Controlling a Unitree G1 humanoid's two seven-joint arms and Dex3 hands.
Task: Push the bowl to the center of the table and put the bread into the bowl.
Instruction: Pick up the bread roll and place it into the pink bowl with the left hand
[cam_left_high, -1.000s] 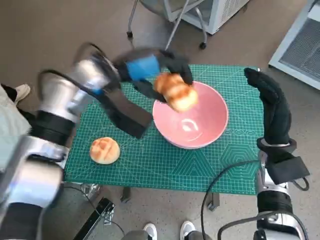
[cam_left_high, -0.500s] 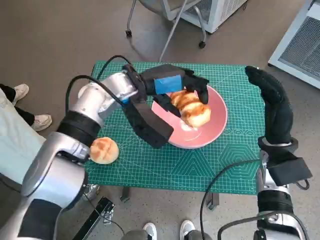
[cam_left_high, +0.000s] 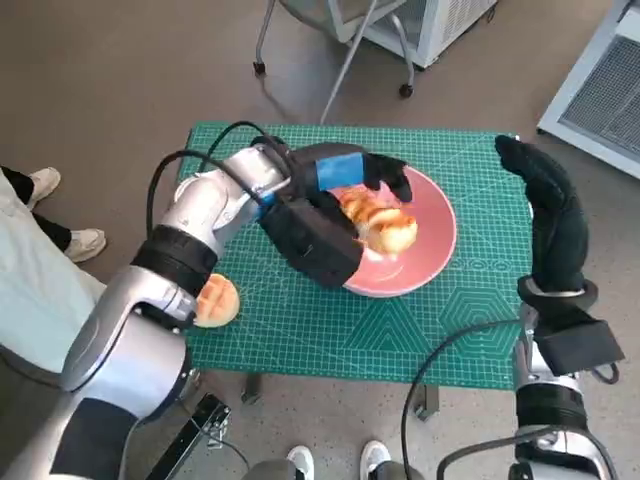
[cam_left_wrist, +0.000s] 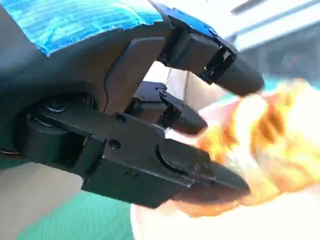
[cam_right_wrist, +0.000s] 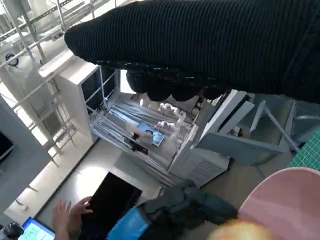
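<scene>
The pink bowl (cam_left_high: 428, 243) stands on the green mat (cam_left_high: 330, 330), right of the table's middle. My left hand (cam_left_high: 345, 172) reaches over its near-left rim and lets go of a golden scored bread (cam_left_high: 385, 228) low inside it. In the left wrist view the fingers (cam_left_wrist: 230, 75) lie over the blurred bread (cam_left_wrist: 272, 140) and the thumb under it, above the bowl (cam_left_wrist: 240, 227). A second bread (cam_left_high: 218, 300) lies at the mat's front left, partly behind my left forearm. My right hand (cam_left_high: 548, 205) stands upright at the table's right edge, fingers straight, holding nothing; its glove (cam_right_wrist: 200, 45) looks over the bowl (cam_right_wrist: 287, 192).
Chair legs on casters (cam_left_high: 335, 60) and a white cabinet (cam_left_high: 430, 25) stand behind the table; a louvred unit (cam_left_high: 600, 90) is at the back right. A person's shoes (cam_left_high: 40, 185) show at the left, other shoes (cam_left_high: 300, 462) at the front. A person's hand (cam_right_wrist: 67, 212) rests by a dark screen.
My left hand has carried the bread from above the bowl's left rim down into the bowl, the forearm swinging in over the mat. The right hand has stayed in place.
</scene>
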